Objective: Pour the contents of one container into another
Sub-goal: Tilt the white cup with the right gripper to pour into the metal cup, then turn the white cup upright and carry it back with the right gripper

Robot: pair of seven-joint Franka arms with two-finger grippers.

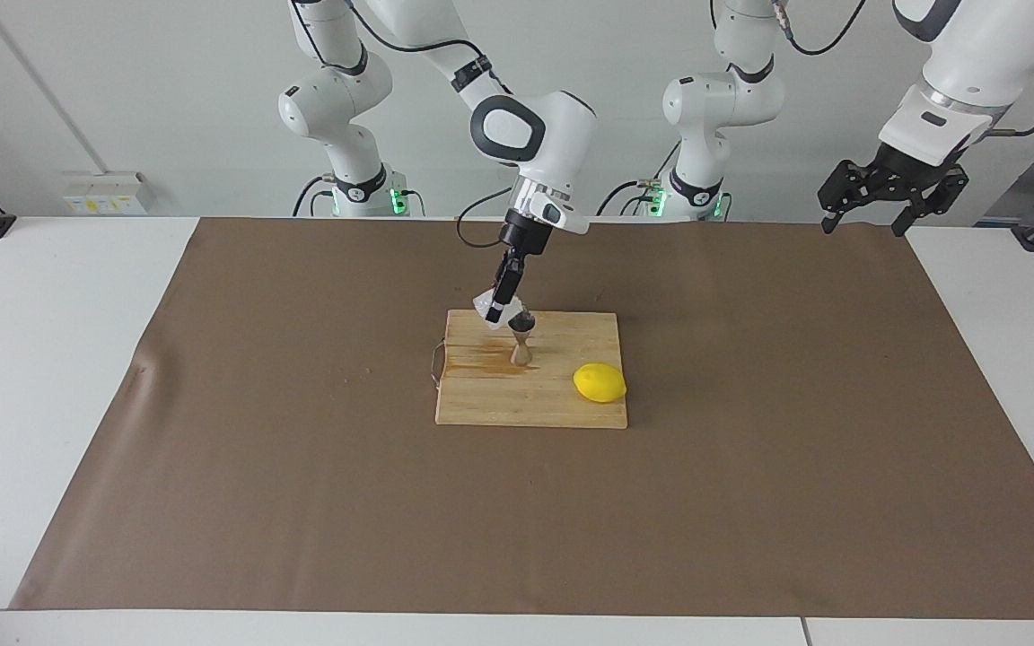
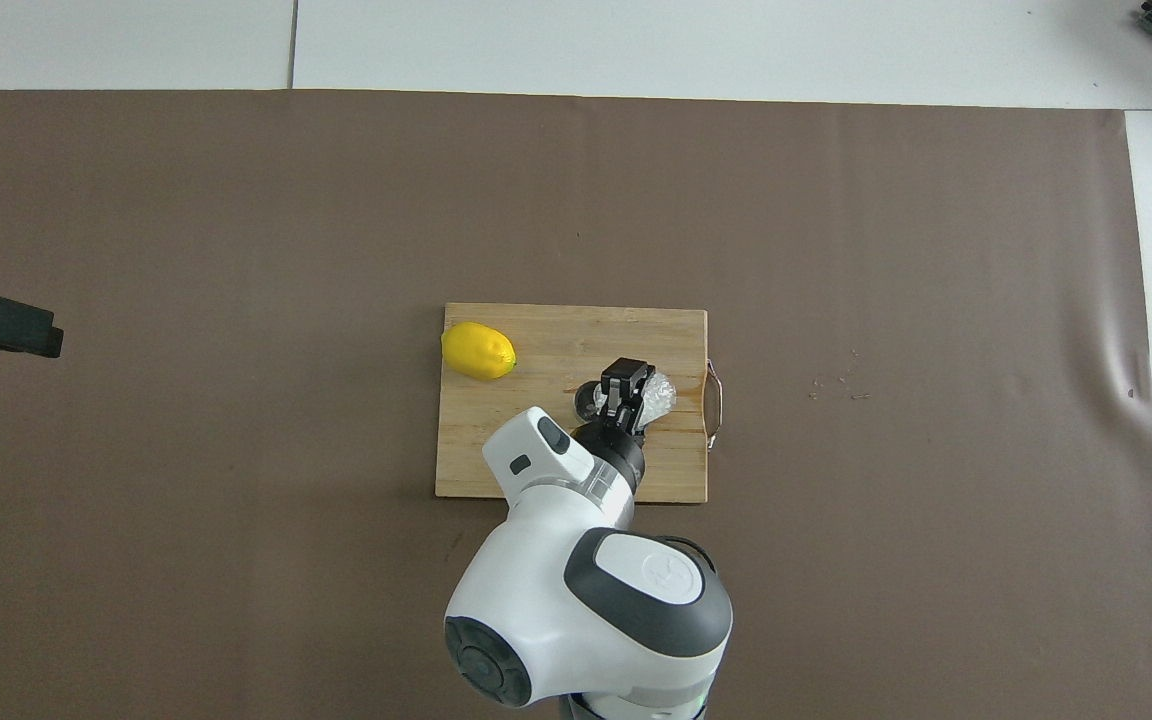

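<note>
My right gripper (image 1: 501, 313) is shut on the white crinkly cup (image 1: 486, 306) and holds it tilted in the air, its lip right at the open top of the steel jigger (image 1: 521, 342). The jigger stands upright on the wooden cutting board (image 1: 526, 400). In the overhead view the cup (image 2: 659, 392) shows beside the right gripper (image 2: 625, 386), and the jigger's rim (image 2: 586, 401) peeks out next to the wrist. My left gripper (image 1: 865, 224) waits open and empty, high over the left arm's end of the table.
A yellow lemon (image 1: 600, 383) lies on the board toward the left arm's end, also in the overhead view (image 2: 478, 351). A wet stain (image 1: 479, 362) marks the board by the jigger's foot. The board (image 2: 496, 450) has a metal handle (image 2: 714, 400). Brown mat covers the table.
</note>
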